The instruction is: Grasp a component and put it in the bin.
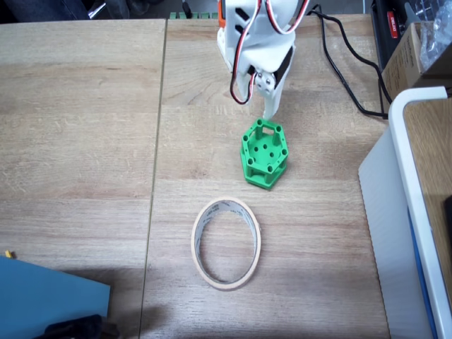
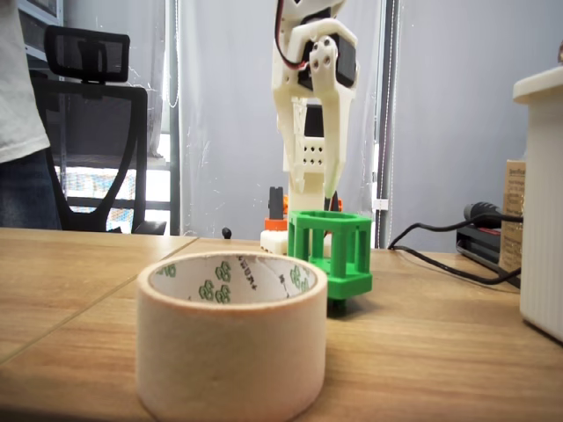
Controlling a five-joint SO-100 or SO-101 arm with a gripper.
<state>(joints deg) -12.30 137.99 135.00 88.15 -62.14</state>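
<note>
The component is a bright green hexagonal frame with round holes, standing on the wooden table just past the middle in a fixed view. My white gripper comes down from the top edge, and its tips meet the component's far rim. In the low fixed view the gripper reaches down behind the component. Its jaws stand close together behind that rim. The component stands upright. A beige tape ring lies nearer the camera and apart from the component. It looms in the foreground.
A large white-rimmed box stands along the right side, seen again as the box. Black cables run to the right of the arm. A blue object sits at the lower left. An office chair and a person's sleeve are behind the table.
</note>
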